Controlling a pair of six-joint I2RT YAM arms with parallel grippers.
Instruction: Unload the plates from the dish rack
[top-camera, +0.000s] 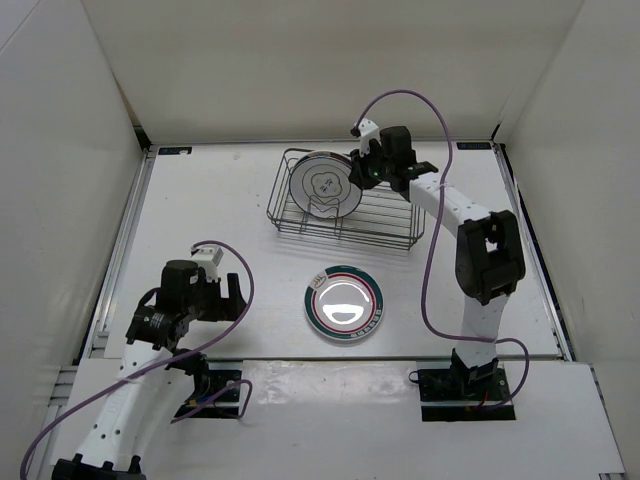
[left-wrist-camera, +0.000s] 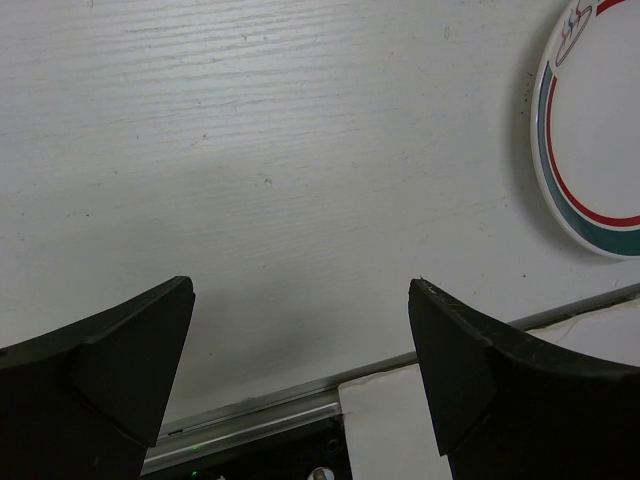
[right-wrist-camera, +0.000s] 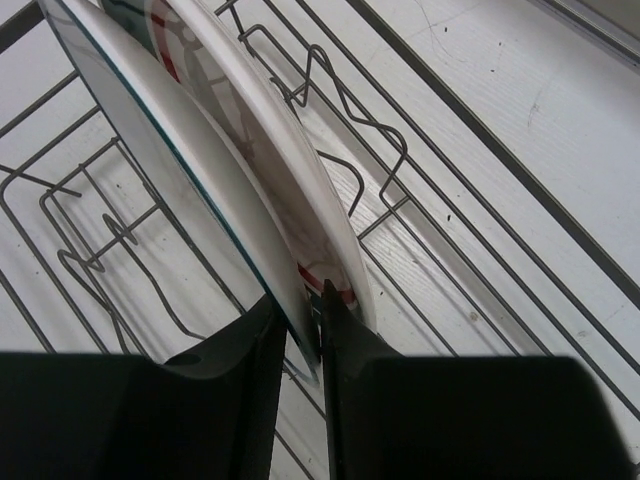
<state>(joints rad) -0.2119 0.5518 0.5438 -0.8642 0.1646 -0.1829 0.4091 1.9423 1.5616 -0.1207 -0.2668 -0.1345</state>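
The wire dish rack (top-camera: 392, 218) stands at the back of the table. Two plates stand on edge in it. The front one (top-camera: 324, 186) is white with a dark flower-like outline. In the right wrist view my right gripper (right-wrist-camera: 305, 322) is shut on the right rim of the nearer plate (right-wrist-camera: 170, 140). A second plate (right-wrist-camera: 275, 140) with a red band stands right behind it, touching the right finger. In the top view this gripper (top-camera: 358, 172) is at the plates' right edge. A banded plate (top-camera: 343, 300) lies flat on the table, also in the left wrist view (left-wrist-camera: 590, 130). My left gripper (top-camera: 234, 293) is open and empty (left-wrist-camera: 300, 330).
White walls close in the table on three sides. The table's near metal edge strip (left-wrist-camera: 260, 410) runs just under my left gripper. The rack's wavy dividers (right-wrist-camera: 340, 95) stand close around the gripped plate.
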